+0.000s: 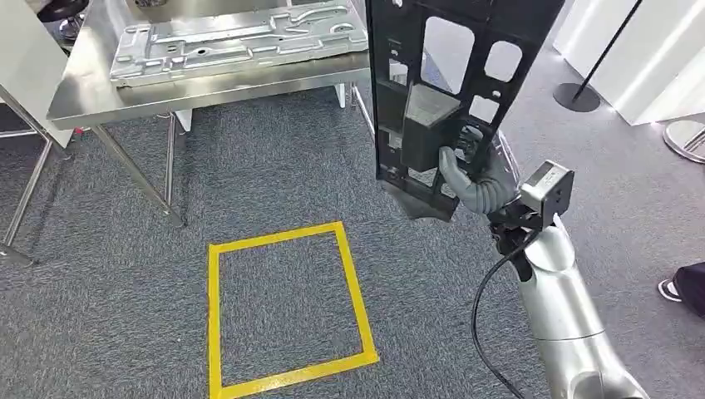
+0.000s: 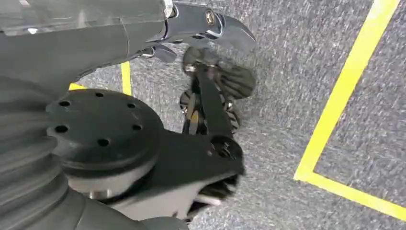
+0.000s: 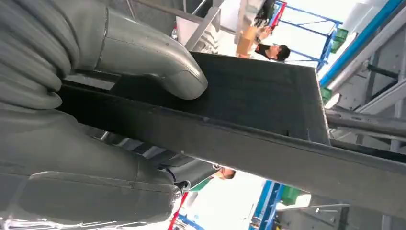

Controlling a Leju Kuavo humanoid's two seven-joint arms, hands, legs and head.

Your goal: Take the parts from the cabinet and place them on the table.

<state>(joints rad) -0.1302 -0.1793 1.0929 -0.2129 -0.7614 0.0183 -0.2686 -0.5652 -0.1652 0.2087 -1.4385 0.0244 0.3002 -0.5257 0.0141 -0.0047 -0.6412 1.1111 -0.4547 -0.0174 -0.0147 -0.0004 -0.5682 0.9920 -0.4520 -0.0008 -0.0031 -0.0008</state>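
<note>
Fingers of the robot's right hand wrap a boxy lug on a tall black panel, thumb pressed flat on its face in the wrist view; grip looks firm, panel upright, clear of the floor. Left hand hangs over grey carpet nr the yellow tape square, dark fingers open, nearly straight, w/ nothing in them. Steel table stands far left, already carrying a silver pressed sheet. Panel is well apart from the table, to its right. Step in hand, by the look of it: carry phase, part out of the cabinet, not yet set down. Next move likely calls for turning left toward the table & lowering the panel onto bare steel beside the sheet w/o clipping the edge.
</note>
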